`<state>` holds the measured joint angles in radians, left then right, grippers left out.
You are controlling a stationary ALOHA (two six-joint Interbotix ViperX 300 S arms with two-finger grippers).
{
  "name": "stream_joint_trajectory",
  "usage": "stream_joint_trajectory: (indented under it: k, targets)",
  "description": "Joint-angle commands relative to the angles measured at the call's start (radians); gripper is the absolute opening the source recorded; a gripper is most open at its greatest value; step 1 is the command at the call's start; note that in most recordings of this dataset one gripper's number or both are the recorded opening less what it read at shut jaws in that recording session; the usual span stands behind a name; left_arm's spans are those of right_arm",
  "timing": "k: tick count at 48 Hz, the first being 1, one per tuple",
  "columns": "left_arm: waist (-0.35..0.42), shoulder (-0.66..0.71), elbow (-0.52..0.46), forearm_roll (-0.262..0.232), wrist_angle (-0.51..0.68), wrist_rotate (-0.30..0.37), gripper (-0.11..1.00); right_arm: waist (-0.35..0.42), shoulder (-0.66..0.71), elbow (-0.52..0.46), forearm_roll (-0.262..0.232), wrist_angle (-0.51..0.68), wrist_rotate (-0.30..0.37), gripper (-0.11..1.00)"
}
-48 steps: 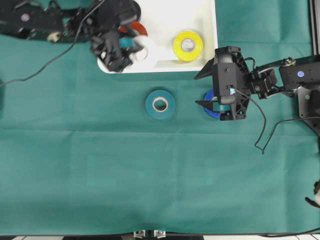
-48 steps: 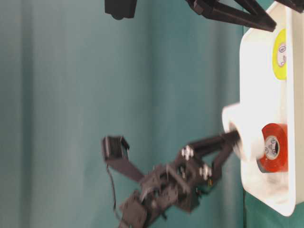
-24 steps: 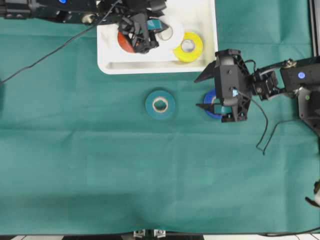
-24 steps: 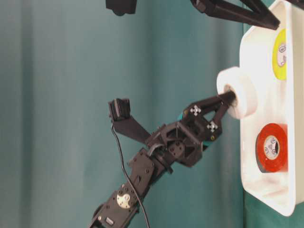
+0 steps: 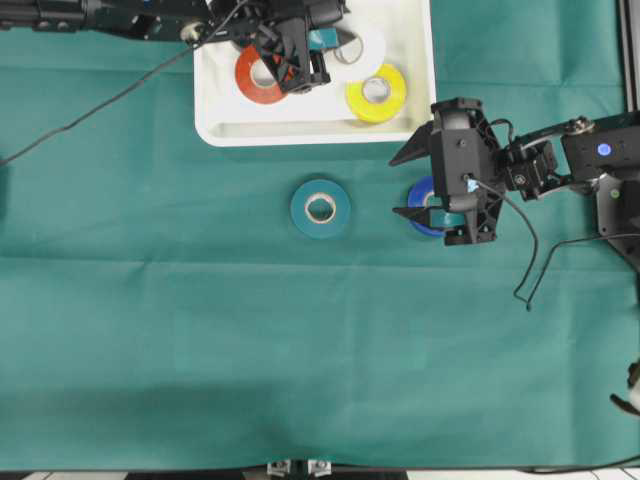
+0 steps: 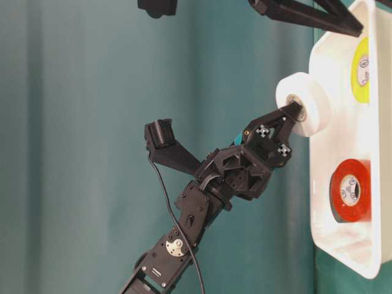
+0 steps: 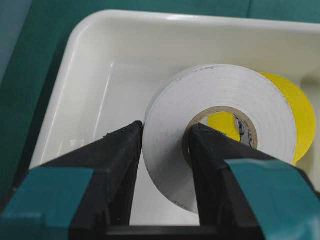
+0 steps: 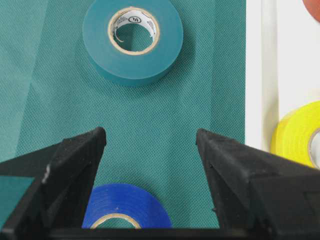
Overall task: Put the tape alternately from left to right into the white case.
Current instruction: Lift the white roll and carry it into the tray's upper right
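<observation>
My left gripper [image 7: 165,145] is shut on the white tape roll [image 7: 220,110], one finger inside its core and one outside. It holds the roll roughly flat above the white case [image 5: 215,110], beside the yellow roll [image 5: 355,95]. An orange-red roll [image 5: 245,82] lies in the case's left part, and a black edge shows under it [image 6: 334,211]. On the cloth lie a teal roll [image 5: 298,208] and a blue roll [image 8: 125,205]. My right gripper [image 8: 150,135] hangs open over the blue roll's edge and touches nothing.
A green cloth [image 5: 300,350] covers the table. The right arm's cable [image 5: 525,270] loops over the cloth on the right. The left arm [image 5: 120,15] stretches along the back edge.
My left gripper has carried the white roll from the case's front left corner to the right and further back, to beside the yellow roll. The right arm has not moved.
</observation>
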<state>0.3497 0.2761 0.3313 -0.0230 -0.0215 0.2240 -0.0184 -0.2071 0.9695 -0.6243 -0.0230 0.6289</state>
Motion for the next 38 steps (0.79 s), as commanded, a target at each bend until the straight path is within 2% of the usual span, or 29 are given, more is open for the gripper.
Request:
stream_joint_trajectory:
  k: [1,15,18,24,34,36,38]
  targets:
    - [0.005,-0.02,-0.025,0.002,-0.014,0.002,-0.02,0.003,-0.008,-0.006,0.003,-0.008,0.0,0.8]
    - [0.005,-0.02,-0.029,0.002,-0.014,0.009,-0.02,0.003,-0.008,-0.002,0.002,-0.008,0.0,0.8]
    - [0.005,-0.02,-0.029,0.002,-0.014,0.008,0.02,0.003,-0.008,-0.002,0.003,-0.008,0.0,0.8]
    - [0.003,-0.021,-0.026,0.002,-0.014,0.009,0.25,0.003,-0.006,-0.002,0.003,-0.008,0.0,0.8]
    - [0.0,-0.026,-0.021,0.002,-0.014,0.009,0.85,0.003,-0.008,-0.002,0.003,-0.008,0.0,0.8]
    - [0.0,-0.026,-0.021,0.002,-0.014,0.011,0.88,0.003,-0.006,-0.002,0.003,-0.008,0.0,0.8]
    - [-0.002,-0.026,-0.018,0.002,-0.014,0.011,0.85,0.003,-0.006,-0.002,0.002,-0.008,0.0,0.8]
